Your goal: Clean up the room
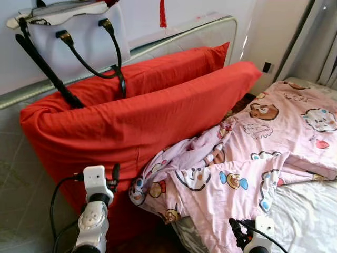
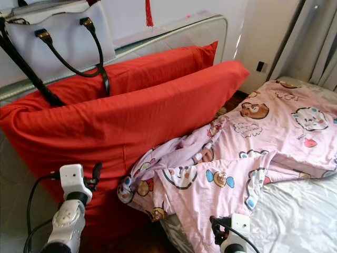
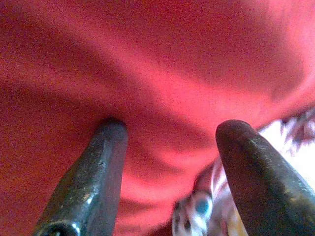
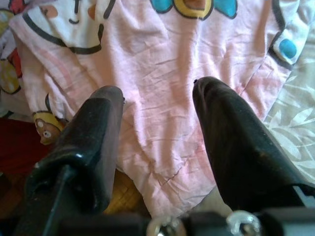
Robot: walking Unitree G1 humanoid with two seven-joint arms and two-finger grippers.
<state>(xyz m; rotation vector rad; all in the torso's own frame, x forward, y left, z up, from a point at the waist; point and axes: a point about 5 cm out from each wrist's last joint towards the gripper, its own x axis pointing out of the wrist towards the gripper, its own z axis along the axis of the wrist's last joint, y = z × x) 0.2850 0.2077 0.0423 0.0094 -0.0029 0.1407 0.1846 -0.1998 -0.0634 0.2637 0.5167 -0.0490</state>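
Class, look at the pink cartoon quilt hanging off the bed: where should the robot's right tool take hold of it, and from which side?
Probably the loose hanging corner of the pink quilt, approached from the bed's near edge. There the fabric drapes free of the mattress, so the open right tool, already facing it, could likely close around the hem.

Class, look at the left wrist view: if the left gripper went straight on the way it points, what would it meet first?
Most likely the red pillow: the open left gripper faces its red cloth close ahead, with the pink quilt just off to one side.
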